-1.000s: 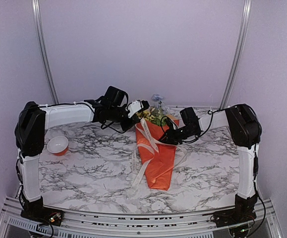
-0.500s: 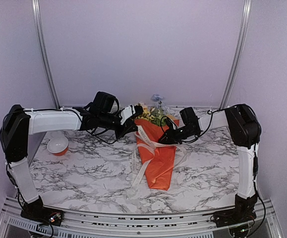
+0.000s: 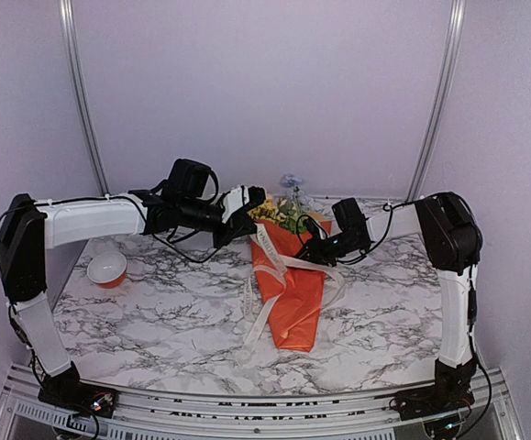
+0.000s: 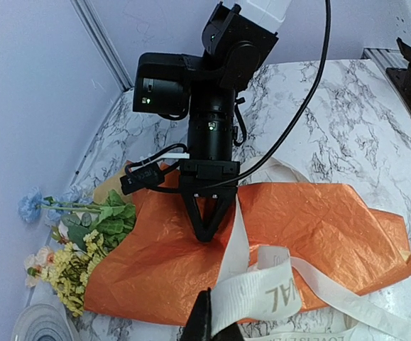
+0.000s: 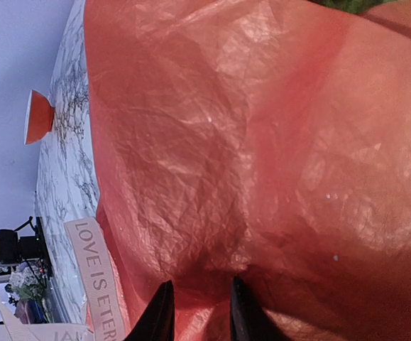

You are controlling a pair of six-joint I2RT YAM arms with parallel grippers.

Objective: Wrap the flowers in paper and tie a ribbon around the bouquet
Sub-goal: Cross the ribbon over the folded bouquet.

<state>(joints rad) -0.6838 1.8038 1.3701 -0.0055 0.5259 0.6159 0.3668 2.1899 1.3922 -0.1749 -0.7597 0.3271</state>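
Note:
The bouquet [image 3: 290,298] lies on the marble table [image 3: 155,316], an orange paper [image 4: 326,220] cone with its tip toward the arms. The flowers [image 4: 84,245] stick out of its wide far end. The cream ribbon [image 4: 290,288] with dark lettering loops over the cone, and its loose strands trail off the cone's left side. My left gripper [image 4: 212,323] is shut on the ribbon just beside the cone's edge, near the wide end [image 3: 251,223]. My right gripper [image 5: 199,312] reaches in from the right [image 3: 309,255], its fingers part open on the paper mid-cone.
A small orange bowl [image 3: 107,269] stands at the left of the table. A pale blue flower [image 4: 29,206] sticks out of the bouquet toward the back wall. A pale round object [image 4: 45,323] sits near the blossoms. Metal frame posts [image 3: 82,92] rise at the back.
The left arm's elbow has swung left and down while its gripper stayed by the bouquet's wide end with the ribbon. The ribbon still lies across the cone. The right arm has not moved.

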